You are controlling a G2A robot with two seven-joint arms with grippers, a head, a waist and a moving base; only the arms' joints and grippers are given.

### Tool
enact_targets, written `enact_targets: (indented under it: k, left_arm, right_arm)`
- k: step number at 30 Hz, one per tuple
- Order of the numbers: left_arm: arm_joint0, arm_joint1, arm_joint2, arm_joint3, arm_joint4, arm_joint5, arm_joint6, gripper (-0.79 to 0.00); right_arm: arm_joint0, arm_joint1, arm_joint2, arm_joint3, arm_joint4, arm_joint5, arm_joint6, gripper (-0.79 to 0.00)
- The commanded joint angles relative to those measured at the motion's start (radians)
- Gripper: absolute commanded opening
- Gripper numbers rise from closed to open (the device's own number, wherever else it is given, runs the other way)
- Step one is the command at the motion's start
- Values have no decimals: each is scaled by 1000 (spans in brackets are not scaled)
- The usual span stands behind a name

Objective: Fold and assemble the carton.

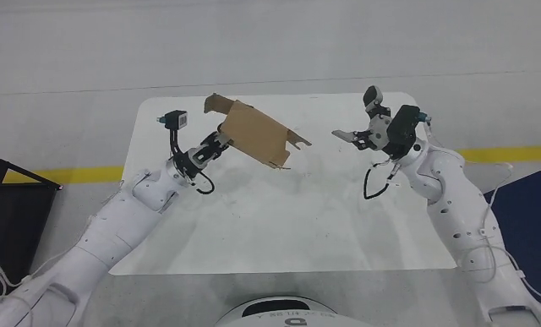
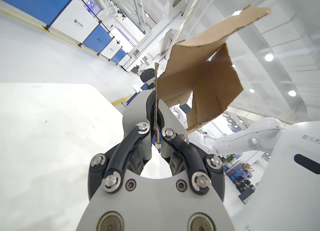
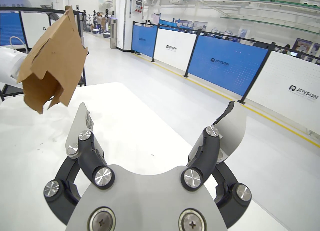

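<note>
Cardboard carton [image 1: 254, 133] hangs above the table [image 1: 279, 234], one edge clamped in my left gripper [image 2: 155, 101], its panels fanning out beyond those fingertips, only part-opened with flaps loose. My right gripper [image 3: 158, 106] sits well apart, fingers spread and empty. I judge nearly all the folding is left.

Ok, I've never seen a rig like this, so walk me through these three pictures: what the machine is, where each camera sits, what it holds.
This is a robot with two white arms, each ending in a two-fingered gripper. One picture looks down from above the arms at a white table. The other two come from cameras on the wrists, looking out past each gripper. The left gripper is shut on the edge of a brown cardboard carton, partly folded and held up off the table. The right gripper is open, empty and apart from the carton.
</note>
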Motion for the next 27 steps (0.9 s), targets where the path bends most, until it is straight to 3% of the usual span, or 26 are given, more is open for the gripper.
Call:
enact_targets:
  k: [1, 10, 18, 27]
  left_arm:
    - [-14, -13, 24, 24, -86, 0, -65, -785]
    - [-68, -72, 65, 128, -286, 0, -288, -785]
    - [-79, -108, 40, 177, -345, 0, -382, -785]
    - [-64, -139, -2, 200, -394, 0, -476, -785]
  right_arm:
    - [-4, -1, -4, -27, -3, 11, 30, 0]
    - [-8, -6, -24, -82, -2, 32, 123, 0]
    - [27, -12, -76, -134, -11, -16, 195, 0]
    - [86, -32, -174, -158, -28, 11, 275, 0]
